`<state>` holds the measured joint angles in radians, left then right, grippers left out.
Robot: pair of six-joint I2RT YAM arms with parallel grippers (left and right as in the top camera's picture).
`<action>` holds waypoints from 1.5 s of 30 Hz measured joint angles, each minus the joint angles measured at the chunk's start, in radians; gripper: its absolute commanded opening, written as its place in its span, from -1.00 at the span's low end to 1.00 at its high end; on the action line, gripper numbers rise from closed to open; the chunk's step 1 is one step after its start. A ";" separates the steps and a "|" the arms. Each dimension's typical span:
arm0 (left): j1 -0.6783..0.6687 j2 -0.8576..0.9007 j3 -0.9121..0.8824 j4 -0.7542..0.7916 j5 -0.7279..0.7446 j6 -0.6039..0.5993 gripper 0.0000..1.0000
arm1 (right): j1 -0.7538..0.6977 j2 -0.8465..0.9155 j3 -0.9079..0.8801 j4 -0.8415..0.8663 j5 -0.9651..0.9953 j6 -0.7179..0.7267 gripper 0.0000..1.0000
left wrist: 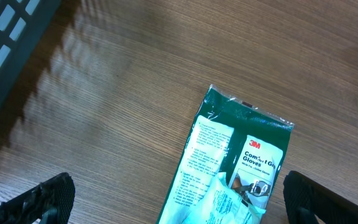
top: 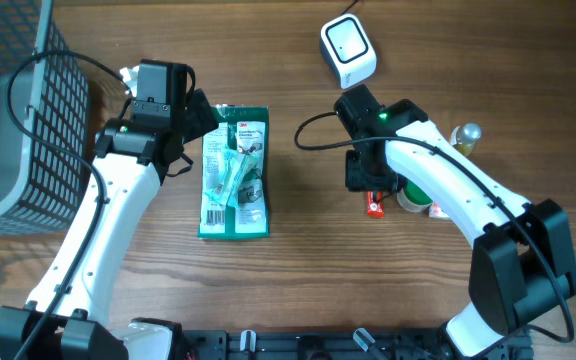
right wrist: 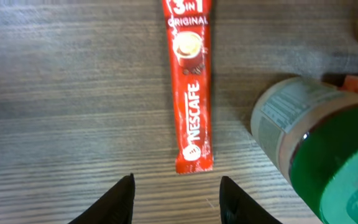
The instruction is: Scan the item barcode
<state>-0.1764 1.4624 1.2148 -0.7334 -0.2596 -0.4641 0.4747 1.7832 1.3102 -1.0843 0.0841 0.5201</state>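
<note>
Wooden table (top: 298,250): mesh basket (top: 53,100), white scanner (top: 348,50).

Dark mesh basket (top: 60,100), wooden table (top: 298,260)

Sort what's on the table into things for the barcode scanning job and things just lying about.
For the job: white scanner; 3M glove packet; Nescafe sachet, probably another item to scan.
Lying about: green-lidded jar; wire basket; small yellow item beside the jar.

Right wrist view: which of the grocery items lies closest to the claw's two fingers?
The flat red Nescafé 3-in-1 stick sachet, lying just ahead of the right gripper; the green-lidded jar sits off to one side.
</note>
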 measured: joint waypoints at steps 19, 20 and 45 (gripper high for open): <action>0.000 0.000 0.000 0.000 0.000 0.000 1.00 | 0.290 0.044 -0.008 0.530 -0.327 0.203 -0.10; 0.000 0.000 0.000 0.000 0.000 0.000 1.00 | 0.302 0.060 -0.009 0.547 -0.327 0.210 -0.10; 0.000 0.000 0.000 0.000 0.000 0.000 1.00 | 0.339 0.233 -0.010 0.846 -0.220 0.502 -0.31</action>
<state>-0.1764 1.4624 1.2148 -0.7330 -0.2596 -0.4641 0.8139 2.0163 1.2999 -0.2379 -0.1364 1.0218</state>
